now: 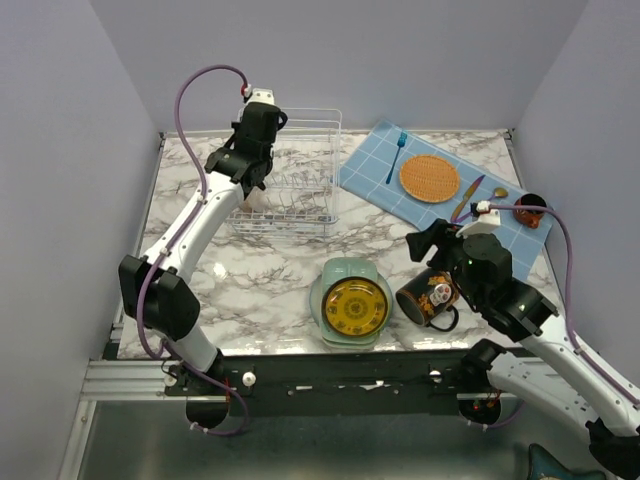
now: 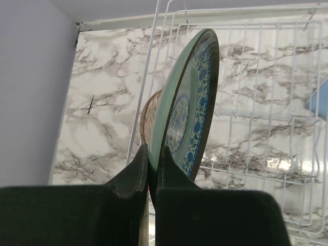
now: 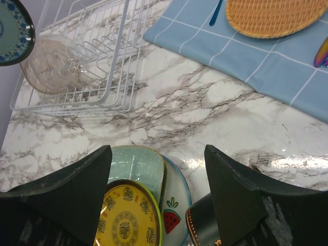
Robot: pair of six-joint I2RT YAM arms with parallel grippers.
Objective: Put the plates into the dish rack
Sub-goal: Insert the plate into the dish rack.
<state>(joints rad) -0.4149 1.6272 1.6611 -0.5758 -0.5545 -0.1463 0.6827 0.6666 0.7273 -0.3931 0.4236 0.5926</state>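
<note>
Left tool (image 2: 152, 156): pinching teal plate (image 2: 187, 102) rim, upright; lower squarely into dish rack (image 2: 256, 107) slot beside brownish plate (image 2: 147, 120). Right tool (image 3: 156, 151): spread.

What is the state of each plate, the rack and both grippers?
Left gripper: shut on the teal-patterned plate.
Teal-patterned plate: held on edge at the dish rack.
Brownish plate: standing in the rack.
Yellow plate: flat on the mint-green plate.
Right gripper: open, empty.
</note>
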